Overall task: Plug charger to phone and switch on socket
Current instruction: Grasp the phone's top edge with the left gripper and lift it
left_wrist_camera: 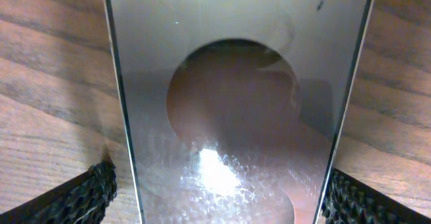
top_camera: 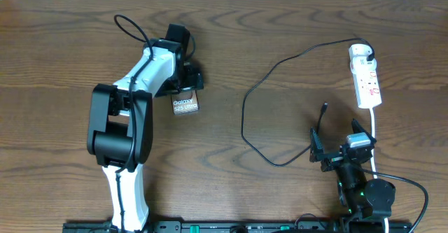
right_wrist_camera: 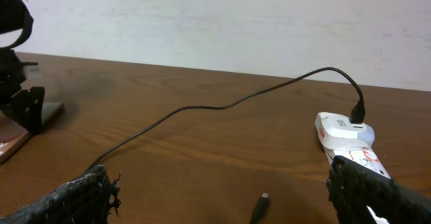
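The phone [top_camera: 185, 106] lies flat on the wooden table with "Galaxy" lettering on its brownish face. My left gripper [top_camera: 187, 81] is open and straddles its far end. In the left wrist view the phone [left_wrist_camera: 236, 103] fills the space between the fingers [left_wrist_camera: 81, 194], with a thin gap at each edge. The charger cable [top_camera: 266, 79] loops from the socket [top_camera: 367, 79] at the right to its black connector tip [top_camera: 324, 108]. My right gripper [top_camera: 338, 147] is open just short of that tip [right_wrist_camera: 262, 200], holding nothing. The socket [right_wrist_camera: 343, 133] lies ahead to the right.
The charger's plug [top_camera: 369, 51] sits in the socket's far end. A white cord [top_camera: 374, 131] trails from the socket toward the right arm's base. The table's far edge meets a pale wall [right_wrist_camera: 215, 22]. The left arm [right_wrist_camera: 13, 69] shows at the far left of the right wrist view.
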`<state>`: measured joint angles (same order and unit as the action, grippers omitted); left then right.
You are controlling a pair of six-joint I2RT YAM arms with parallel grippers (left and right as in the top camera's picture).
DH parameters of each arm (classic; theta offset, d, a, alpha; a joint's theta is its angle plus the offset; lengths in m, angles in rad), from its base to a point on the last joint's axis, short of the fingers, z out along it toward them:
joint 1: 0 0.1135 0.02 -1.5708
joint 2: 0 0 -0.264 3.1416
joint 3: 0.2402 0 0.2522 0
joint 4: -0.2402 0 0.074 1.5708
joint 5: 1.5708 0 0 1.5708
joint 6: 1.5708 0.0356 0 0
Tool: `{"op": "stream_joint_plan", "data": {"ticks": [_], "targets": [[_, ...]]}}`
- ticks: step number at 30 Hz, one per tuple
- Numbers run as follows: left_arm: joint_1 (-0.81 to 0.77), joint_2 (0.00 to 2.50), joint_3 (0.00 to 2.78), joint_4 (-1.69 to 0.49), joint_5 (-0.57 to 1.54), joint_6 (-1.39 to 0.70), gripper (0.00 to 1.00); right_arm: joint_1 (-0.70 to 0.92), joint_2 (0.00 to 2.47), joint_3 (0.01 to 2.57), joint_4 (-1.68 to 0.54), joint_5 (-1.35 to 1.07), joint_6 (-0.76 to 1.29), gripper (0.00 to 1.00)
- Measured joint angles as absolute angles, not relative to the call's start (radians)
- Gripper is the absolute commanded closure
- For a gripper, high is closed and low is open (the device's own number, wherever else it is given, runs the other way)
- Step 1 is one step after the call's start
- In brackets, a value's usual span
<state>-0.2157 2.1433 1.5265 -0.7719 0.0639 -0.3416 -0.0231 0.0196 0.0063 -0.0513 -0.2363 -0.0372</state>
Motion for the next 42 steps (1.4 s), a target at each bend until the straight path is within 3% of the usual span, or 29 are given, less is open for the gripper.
{"op": "stream_joint_plan", "data": {"ticks": [8,9,11,22,26,27,42], "targets": [[-0.248,2.145,1.525,-0.75,0.036,-0.355,0.02,-0.023,0.02,0.006,-0.051,-0.236,-0.037,0.01],[-0.25,2.145,1.525,-0.74,0.033,-0.36,0.03,-0.023,0.02,0.006,-0.051,-0.236,-0.037,0.01],[-0.25,2.146,1.525,-0.719,0.022,-0.366,0.17,-0.023,0.02,0.006,-0.051,-0.236,-0.037,0.01],[-0.249,2.147,1.53,-0.757,0.043,-0.367,0.24,-0.023,0.02,0.006,-0.051,-0.236,-0.037,0.01],[-0.25,2.147,1.533,-0.815,0.074,-0.367,0.23,-0.023,0.02,0.006,-0.051,-0.236,-0.037,0.01],[-0.251,2.147,1.533,-0.825,0.08,-0.367,0.02,-0.023,0.02,0.006,-0.051,-0.236,-0.037,0.01],[-0.26,2.147,1.531,-0.76,0.054,-0.368,0.03,-0.023,0.02,0.006,-0.051,-0.236,-0.037,0.01]]}}
